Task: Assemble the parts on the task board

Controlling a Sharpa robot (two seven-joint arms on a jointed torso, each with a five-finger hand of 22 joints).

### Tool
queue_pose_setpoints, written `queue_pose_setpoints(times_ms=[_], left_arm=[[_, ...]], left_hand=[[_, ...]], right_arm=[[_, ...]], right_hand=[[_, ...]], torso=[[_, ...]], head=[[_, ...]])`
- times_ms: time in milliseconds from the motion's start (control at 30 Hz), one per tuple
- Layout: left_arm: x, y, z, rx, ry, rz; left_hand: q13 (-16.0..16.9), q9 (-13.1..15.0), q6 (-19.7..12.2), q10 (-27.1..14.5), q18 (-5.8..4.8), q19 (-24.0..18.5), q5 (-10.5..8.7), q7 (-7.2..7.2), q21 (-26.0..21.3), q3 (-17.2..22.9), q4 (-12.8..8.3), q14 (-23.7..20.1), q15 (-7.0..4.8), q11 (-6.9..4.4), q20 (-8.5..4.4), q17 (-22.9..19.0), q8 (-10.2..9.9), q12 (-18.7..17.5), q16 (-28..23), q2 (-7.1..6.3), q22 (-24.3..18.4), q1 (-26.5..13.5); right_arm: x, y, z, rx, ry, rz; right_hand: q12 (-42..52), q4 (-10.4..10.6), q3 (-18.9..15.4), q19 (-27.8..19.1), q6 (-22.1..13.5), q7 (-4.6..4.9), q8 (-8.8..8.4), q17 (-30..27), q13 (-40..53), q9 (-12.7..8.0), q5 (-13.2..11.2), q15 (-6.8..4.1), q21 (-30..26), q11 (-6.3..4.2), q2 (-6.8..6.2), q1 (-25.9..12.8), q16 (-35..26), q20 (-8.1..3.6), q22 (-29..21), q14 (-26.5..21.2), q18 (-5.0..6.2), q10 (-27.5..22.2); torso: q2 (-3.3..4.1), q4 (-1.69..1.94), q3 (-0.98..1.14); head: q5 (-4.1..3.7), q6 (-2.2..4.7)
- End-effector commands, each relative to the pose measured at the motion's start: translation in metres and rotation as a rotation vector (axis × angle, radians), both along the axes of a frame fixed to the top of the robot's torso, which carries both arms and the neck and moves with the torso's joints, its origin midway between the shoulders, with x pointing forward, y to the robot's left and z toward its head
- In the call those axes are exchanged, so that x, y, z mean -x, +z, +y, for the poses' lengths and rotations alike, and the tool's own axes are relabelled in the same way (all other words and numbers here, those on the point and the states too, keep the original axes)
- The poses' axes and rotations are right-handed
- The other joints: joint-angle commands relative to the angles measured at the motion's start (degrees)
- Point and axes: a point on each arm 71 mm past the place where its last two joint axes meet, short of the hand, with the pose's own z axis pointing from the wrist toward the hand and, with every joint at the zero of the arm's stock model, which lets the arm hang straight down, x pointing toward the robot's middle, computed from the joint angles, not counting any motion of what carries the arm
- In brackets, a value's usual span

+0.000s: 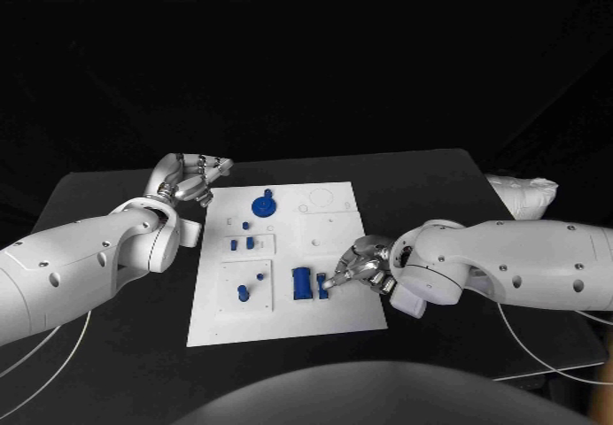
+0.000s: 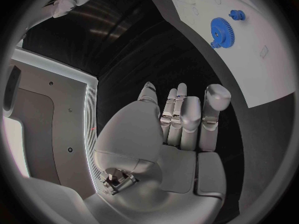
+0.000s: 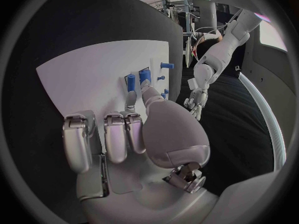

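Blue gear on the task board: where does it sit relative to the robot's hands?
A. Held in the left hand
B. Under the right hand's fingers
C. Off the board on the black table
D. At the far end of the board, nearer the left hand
D. The blue gear lies on the far part of the task board, close to the left hand, which holds nothing; the right hand is at the near blue parts.

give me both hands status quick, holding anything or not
Left hand: open, holding nothing, beside the task board.
Right hand: fingertips at the blue parts; a grip cannot be told.
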Motion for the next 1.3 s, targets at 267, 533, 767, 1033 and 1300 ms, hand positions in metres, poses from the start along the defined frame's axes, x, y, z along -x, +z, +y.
queue_pose_setpoints(times_ms=[267,533,767,1033,1300], left_arm=[[0.0,0.001,-0.003,0.006,-0.021,-0.001],[0.0,0.001,-0.003,0.006,-0.021,0.0],[0.0,0.001,-0.002,0.005,-0.019,0.0],[0.0,0.001,-0.002,0.005,-0.019,0.0],[0.0,0.001,-0.003,0.006,-0.02,0.0]], left_hand=[[0.08,0.06,-0.13,0.22,-0.33,-0.38,0.23,-0.24,-0.41,-0.5,0.03,-0.38,0.03,-0.01,-0.15,-0.06,0.24,0.19,-0.24,0.64,3.11,0.36],[0.08,0.06,-0.13,0.22,-0.33,-0.38,0.23,-0.24,-0.41,-0.5,0.03,-0.38,0.03,-0.01,-0.15,-0.06,0.24,0.19,-0.24,0.64,3.11,0.36],[0.08,0.06,-0.13,0.22,-0.33,-0.38,0.23,-0.24,-0.41,-0.5,0.03,-0.38,0.03,-0.01,-0.15,-0.06,0.24,0.19,-0.24,0.64,3.11,0.36],[0.08,0.06,-0.13,0.22,-0.33,-0.38,0.23,-0.24,-0.41,-0.5,0.03,-0.38,0.03,-0.01,-0.15,-0.06,0.24,0.19,-0.24,0.64,3.11,0.36],[0.08,0.06,-0.13,0.22,-0.33,-0.38,0.23,-0.24,-0.41,-0.5,0.03,-0.38,0.03,-0.01,-0.15,-0.06,0.24,0.19,-0.24,0.64,3.11,0.36]], right_arm=[[0.006,-0.002,0.002,0.111,0.1,-0.032],[0.005,-0.008,0.006,0.135,0.107,-0.005],[0.004,-0.01,0.008,0.131,0.108,-0.002],[0.004,-0.011,0.01,0.123,0.112,0.001],[0.001,-0.012,0.01,0.125,0.108,0.001]], right_hand=[[0.16,0.21,-0.66,5.98,6.6,-1.01,12.18,15.08,15.09,12.36,0.05,-1.3,0.26,-1.43,0.53,0.17,0.23,-1.33,15.06,5.97,-0.38,6.02],[0.16,0.27,-0.62,5.98,9.19,-1.25,15.18,15.08,15.09,15.16,0.12,-1.51,0.26,-1.64,0.84,0.25,0.23,-1.55,15.06,5.97,-0.38,6.02],[0.16,0.38,-0.61,5.98,8.94,-1.29,15.13,15.08,15.09,15.32,0.13,-1.56,0.26,-1.68,1.0,0.15,0.23,-1.59,15.06,5.97,-0.38,6.02],[0.16,0.52,-0.72,5.98,8.25,-1.31,14.71,15.08,15.09,15.26,0.08,-1.59,0.26,-1.71,1.01,-0.06,0.23,-1.64,15.06,5.97,-0.38,6.02],[0.16,0.61,-0.71,5.98,7.97,-1.32,14.52,15.08,15.09,15.23,0.08,-1.6,0.26,-1.72,1.11,-0.14,0.23,-1.65,15.06,5.97,-0.38,6.02]], torso=[[-0.02,0.04,-0.04],[0.03,0.09,-0.03],[0.01,0.12,-0.05],[-0.01,0.05,-0.05],[-0.05,0.09,-0.08]], head=[[-0.3,0.0],[-0.32,0.0],[-0.28,0.0],[-0.29,0.0],[-0.4,0.0]])
